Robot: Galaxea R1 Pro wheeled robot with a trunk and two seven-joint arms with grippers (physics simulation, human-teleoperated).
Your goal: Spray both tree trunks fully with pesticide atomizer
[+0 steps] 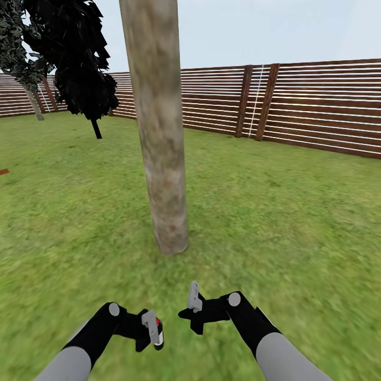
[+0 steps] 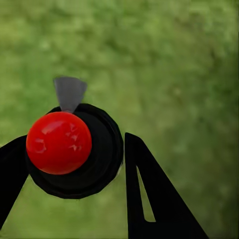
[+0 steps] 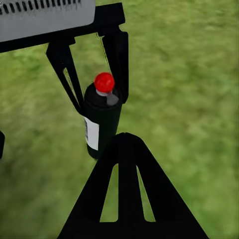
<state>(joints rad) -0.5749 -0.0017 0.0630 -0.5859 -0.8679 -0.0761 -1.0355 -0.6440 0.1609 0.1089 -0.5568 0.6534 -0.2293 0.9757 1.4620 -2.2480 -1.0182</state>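
The pesticide atomizer [image 1: 158, 332] is a black bottle with a red knob on top and a white label. My left gripper [image 1: 154, 329] is shut on it, low over the grass [image 1: 275, 222]. The left wrist view looks down on the red knob of the atomizer [image 2: 59, 143], with my left gripper [image 2: 74, 142] clamped on either side. From the right wrist I see the atomizer [image 3: 102, 119] upright in the left gripper [image 3: 99, 102]. My right gripper [image 1: 193, 312] [image 3: 124, 137] is shut on nothing, just right of the bottle. A thick mottled tree trunk [image 1: 159, 132] rises straight ahead.
A brown slatted fence [image 1: 317, 106] runs along the back and right. A slim dark-leaved tree [image 1: 84, 69] stands at the back left, and a leaning grey trunk [image 1: 34, 106] beyond it near the fence. Open lawn lies on both sides of the near trunk.
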